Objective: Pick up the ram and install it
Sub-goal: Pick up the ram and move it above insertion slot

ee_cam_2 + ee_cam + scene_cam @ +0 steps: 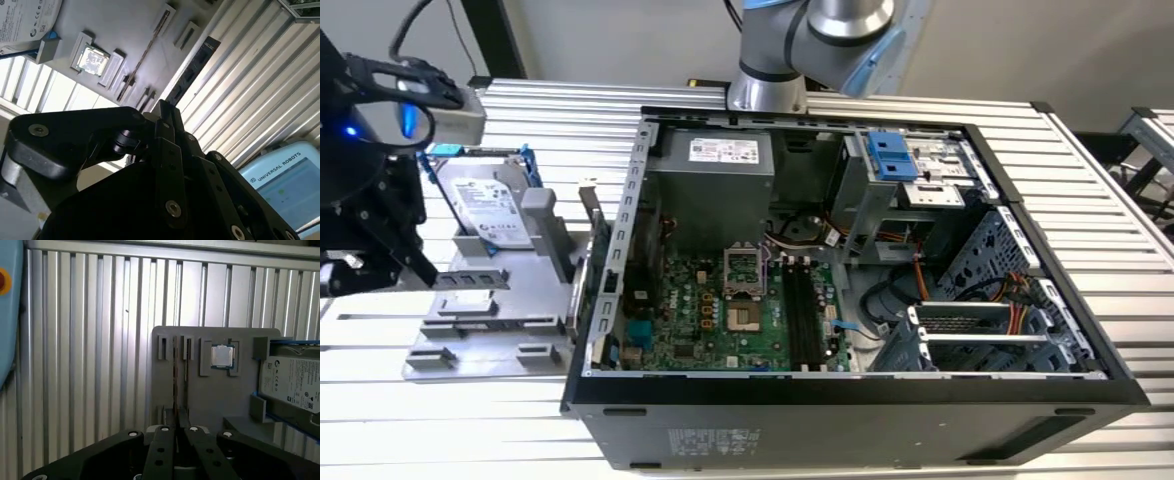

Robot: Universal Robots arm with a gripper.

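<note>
At the exterior view's left the arm's black wrist hangs over the ribbed bench. Both wrist views suggest the claw is clenched on the ram. The ram is a thin dark stick with chips that runs out from the closed tips. It is held clear above the grey holder and well apart from the computer case.

I judge the step in hand to be the carry, with the pick-up done. To do it well, the stick should stay level and square in the grip (a thin board nipped at one spot will swing readily). It should cross the case wall with room to spare before it nears the black slots on the motherboard, which lie toward the exterior view's right.

The exterior view supplies the goal: the open case, the board and its slots. The first wrist view looks along the ram's edge, so the ram reads as a dark line over the holder's slot blocks, near the square silver chip and the hard drive. The second wrist view catches the stick's face and its chips, with a pale-blue pendant beyond.
</note>
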